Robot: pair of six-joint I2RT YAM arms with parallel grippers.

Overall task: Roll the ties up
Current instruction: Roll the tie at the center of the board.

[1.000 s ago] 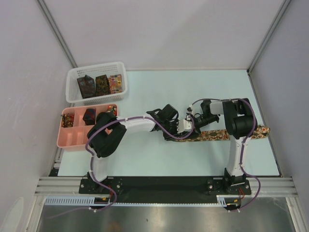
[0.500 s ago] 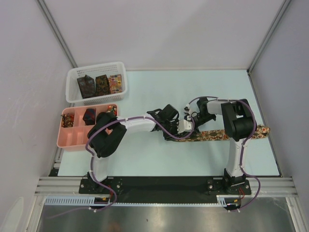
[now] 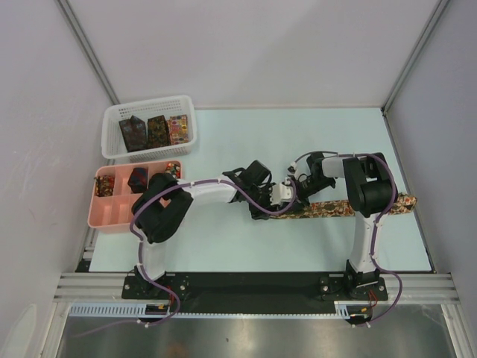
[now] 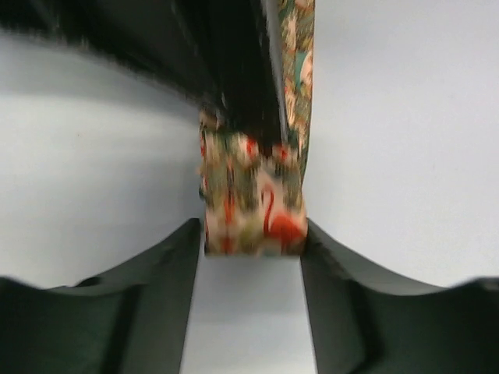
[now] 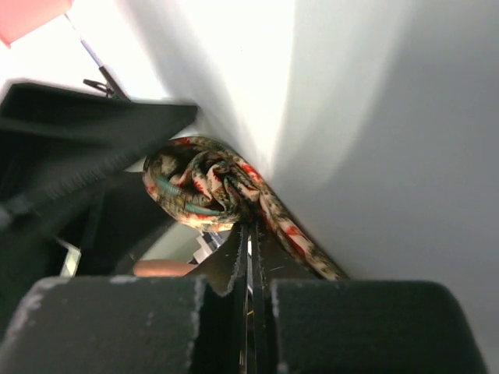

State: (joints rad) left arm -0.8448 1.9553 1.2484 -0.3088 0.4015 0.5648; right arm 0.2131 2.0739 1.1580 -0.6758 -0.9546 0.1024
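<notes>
From above, the tie [image 3: 358,207] lay as a strip across the right half of the surface [image 3: 223,246], its left end beneath the left gripper [image 3: 277,195] and the right gripper [image 3: 297,181]. In the left wrist view, the rolled end [image 4: 253,199] sat between the fingers [image 4: 160,288] and touched both, though whether they squeezed it could not be told. In the right wrist view, the right gripper was clenched shut, its tips just beside the rolled end.
</notes>
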